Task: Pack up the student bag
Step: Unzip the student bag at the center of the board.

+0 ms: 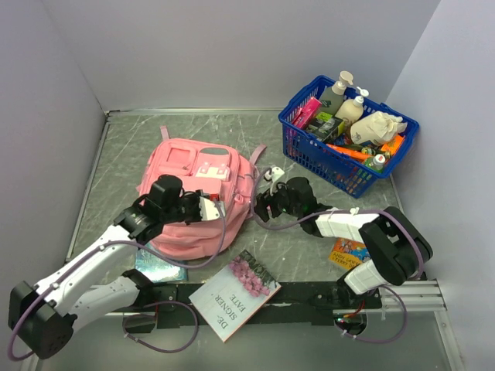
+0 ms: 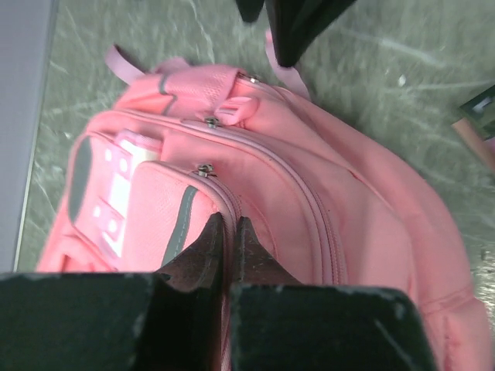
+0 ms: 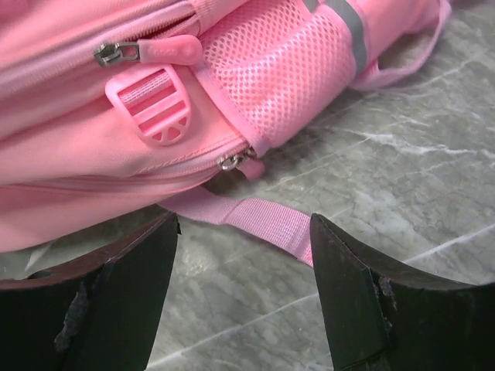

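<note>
The pink student bag (image 1: 182,236) lies flat on the table left of centre. My left gripper (image 1: 219,205) rests on top of it. In the left wrist view the bag (image 2: 309,193) fills the frame, and the left gripper (image 2: 230,220) is shut on its front-pocket zipper seam, just behind a small metal zipper pull (image 2: 203,168). My right gripper (image 1: 263,202) is at the bag's right side, low over the table. It stands open (image 3: 244,224), with a pink strap (image 3: 263,220) on the table between its fingers and a zipper pull (image 3: 236,160) just beyond.
A blue plastic basket (image 1: 305,154) full of bottles and small items stands at the back right. A white book (image 1: 233,297) lies near the front edge, a small colourful booklet (image 1: 349,251) by the right arm, and a shiny flat item (image 1: 158,267) under the bag's near corner. Grey walls close in on three sides.
</note>
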Controlling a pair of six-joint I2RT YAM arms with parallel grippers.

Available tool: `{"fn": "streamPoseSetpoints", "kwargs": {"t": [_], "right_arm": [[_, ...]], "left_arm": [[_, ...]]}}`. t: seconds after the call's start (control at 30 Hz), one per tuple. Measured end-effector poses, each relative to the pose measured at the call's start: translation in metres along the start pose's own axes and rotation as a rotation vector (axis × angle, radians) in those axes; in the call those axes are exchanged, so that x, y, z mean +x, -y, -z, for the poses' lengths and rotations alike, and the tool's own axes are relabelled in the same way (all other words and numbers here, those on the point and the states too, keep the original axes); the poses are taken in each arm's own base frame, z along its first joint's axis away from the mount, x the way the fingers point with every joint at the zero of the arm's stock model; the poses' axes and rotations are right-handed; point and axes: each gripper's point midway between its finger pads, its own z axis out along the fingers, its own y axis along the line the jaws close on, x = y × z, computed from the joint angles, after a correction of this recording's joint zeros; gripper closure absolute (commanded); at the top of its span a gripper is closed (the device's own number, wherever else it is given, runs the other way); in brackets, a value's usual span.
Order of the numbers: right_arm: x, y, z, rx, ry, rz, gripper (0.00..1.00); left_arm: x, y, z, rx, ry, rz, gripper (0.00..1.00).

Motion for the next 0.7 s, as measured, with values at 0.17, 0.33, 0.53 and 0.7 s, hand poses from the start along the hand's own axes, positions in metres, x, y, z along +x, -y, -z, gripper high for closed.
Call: {"fn": "streamPoseSetpoints", "kwargs": {"t": [0.17,0.33,0.53,0.7], "right_arm": [[-0.006,-0.006,0.004,-0.037,0.030,0.050,0.25],[-0.006,-0.009,0.006,-0.054,0.053,0.054,0.29],[0.008,-0.014,0.010,-0.072,0.038,0.011,0.30],[0.017,-0.019,0.014,-0.089,0.028,-0.030,0.32]], "left_arm": [[-0.025,-0.001,0.019,0.010,0.068,-0.014,0.99],[-0.029,0.003,0.027,0.012,0.080,-0.017,0.99],[-0.031,-0.001,0.029,-0.006,0.086,-0.023,0.99],[-0.032,-0.003,0.030,-0.016,0.090,-0.016,0.99]]}}
